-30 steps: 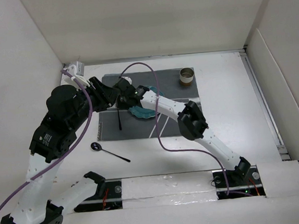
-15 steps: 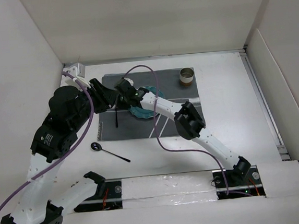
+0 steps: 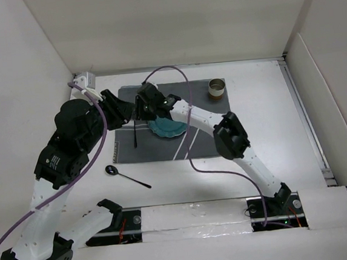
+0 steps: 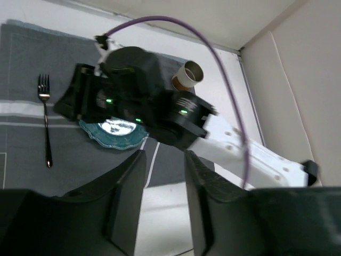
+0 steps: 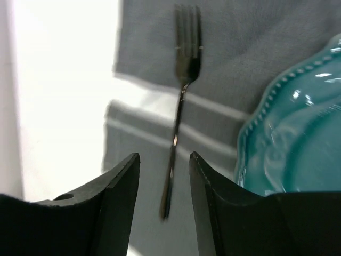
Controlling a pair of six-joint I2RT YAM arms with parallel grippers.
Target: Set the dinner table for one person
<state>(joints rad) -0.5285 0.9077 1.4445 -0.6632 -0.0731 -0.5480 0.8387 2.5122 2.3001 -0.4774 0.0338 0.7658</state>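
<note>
The large plain white rectangular dinner table [image 3: 270,127] is seen from above, filling the floor of the white-walled cell. A dark grey cloth placemat with white stripes [image 3: 207,127] is spread on its middle.

A round teal ceramic plate with a scalloped rim [image 3: 168,129] is set on the placemat, partly covered by the right arm in the top view. A slim dark metal fork [image 3: 135,133] is laid flat on the placemat at 9 o'clock of the plate, just beside it but apart, with its tines turned toward 12 o'clock. A small tan round cup [image 3: 217,88] is stood upright on the placemat's far right corner, at 2 o'clock of the plate. A dark metal spoon [image 3: 126,176] is left on the bare tabletop at 7 o'clock of the plate, off the placemat's near left corner, its bowl toward 10 o'clock.

The right gripper [image 5: 164,157] is held above the fork with its jaws parted and nothing gripped; the fork is seen through the gap, untouched. The left gripper [image 4: 164,157] is raised over the placemat's left edge, released as well, with only cloth and tabletop seen between its fingers [image 4: 128,197]. The left gripper is held well above the height of the right one.
</note>
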